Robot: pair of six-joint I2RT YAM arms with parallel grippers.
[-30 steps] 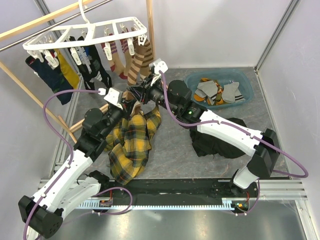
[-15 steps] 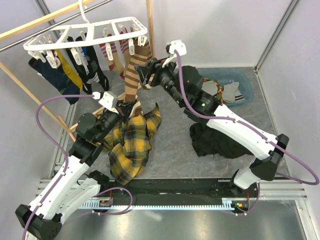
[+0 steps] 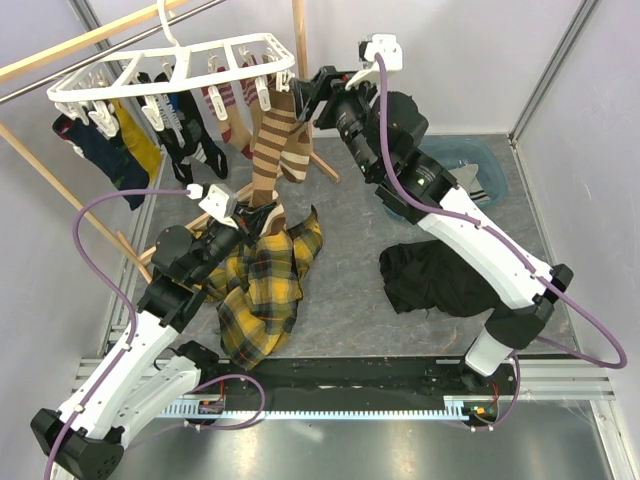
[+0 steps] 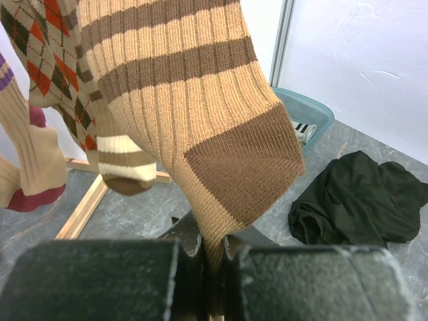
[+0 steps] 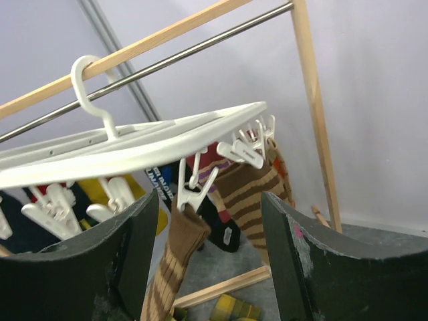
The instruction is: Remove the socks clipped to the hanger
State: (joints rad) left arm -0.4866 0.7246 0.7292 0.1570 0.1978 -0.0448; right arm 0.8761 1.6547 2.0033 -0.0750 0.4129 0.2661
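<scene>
The white hanger (image 3: 170,70) hangs by its hook from the rail at the top left, with several socks (image 3: 135,135) clipped under it. My left gripper (image 3: 255,212) is shut on the toe end of a tan sock with brown stripes (image 3: 272,150), which stretches up to a clip. The left wrist view shows this sock (image 4: 187,100) pinched between my fingers (image 4: 214,251). My right gripper (image 3: 315,95) is open at the hanger's right end. In the right wrist view the white clip (image 5: 190,190) holding the tan sock's cuff (image 5: 180,234) sits between my open fingers (image 5: 210,221), under the hanger frame (image 5: 134,150).
A yellow plaid cloth (image 3: 265,280) lies under the left arm. A black garment (image 3: 440,280) lies at centre right. A blue basin (image 3: 485,165) with socks sits behind the right arm. The wooden rack's post (image 3: 300,40) and metal rail stand close to the right gripper.
My right gripper has risen from low beside the left gripper up to the hanger's right end. My left gripper has kept its grip on the tan sock and barely moved.
</scene>
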